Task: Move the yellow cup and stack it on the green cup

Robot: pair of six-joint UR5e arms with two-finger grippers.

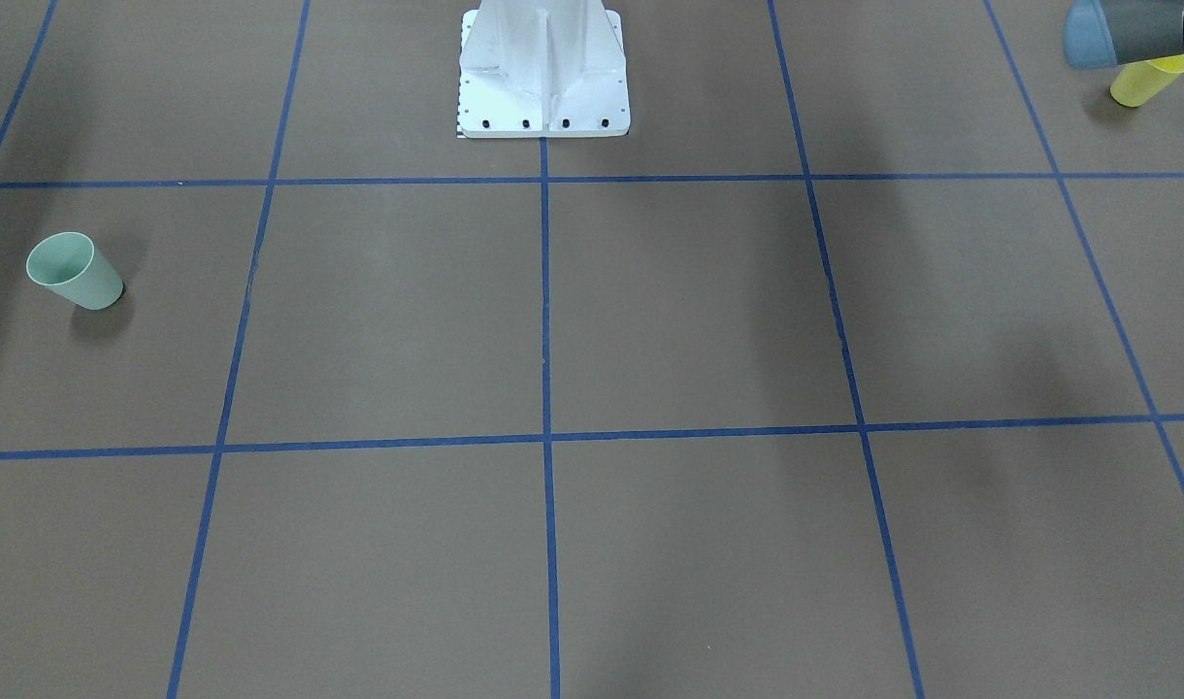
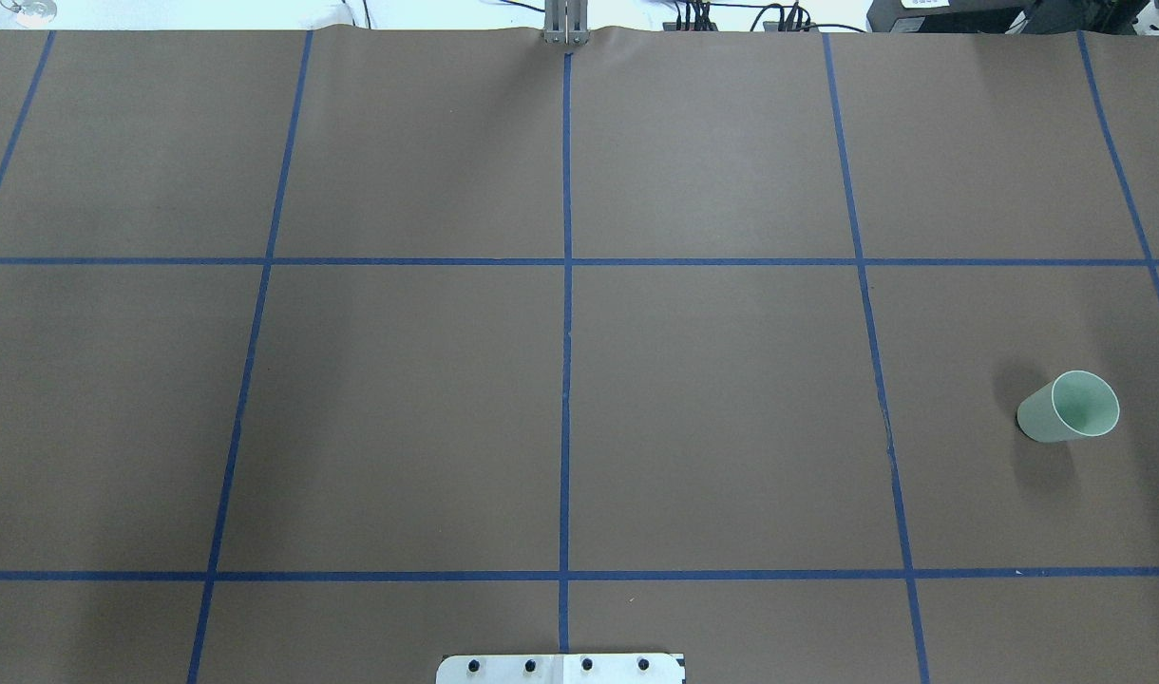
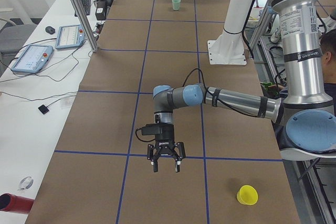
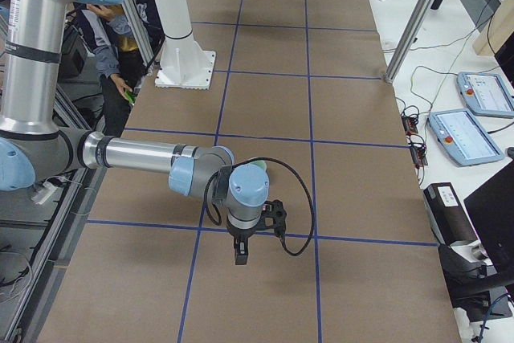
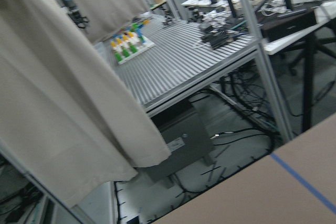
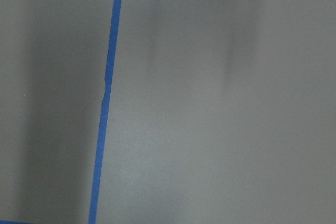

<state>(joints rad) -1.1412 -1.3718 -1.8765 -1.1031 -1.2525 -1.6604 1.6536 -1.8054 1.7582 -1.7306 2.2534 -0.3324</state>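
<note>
Exterior left view, nearest first. The yellow cup [image 3: 247,194] is sitting upright, rim up, long axis vertical, at the robot's-left end of the table [image 3: 173,72], close to the robot's edge. Just beyond it the left gripper [image 3: 166,167] is hanging above the table, fingers pointing mostly sideways, no cup in it. It is showing only in this side view, standing wide open. From that gripper the yellow cup is lying at roughly 4 o'clock in this view, apart and not touching. The left arm [image 3: 236,100] is the nearer one by far, so I'm judging the pick as its job: swing toward 4 o'clock, then drop straight down over the rim.

Farther out, the right gripper [image 4: 239,259] is hovering over the other end. It is showing only in the exterior right view, edge-on, so its opening is not readable; it is carrying no cup. The green cup [image 4: 259,166] is peeking out behind the right arm [image 4: 144,154] at about 12 o'clock from that gripper, upright, mouth up. In the front view the cups are sitting well apart, yellow at the 1 o'clock corner and green at the 9 o'clock edge. Stacking is not yet started. The carry is looking like a full table-length run or a hand-over.
</note>
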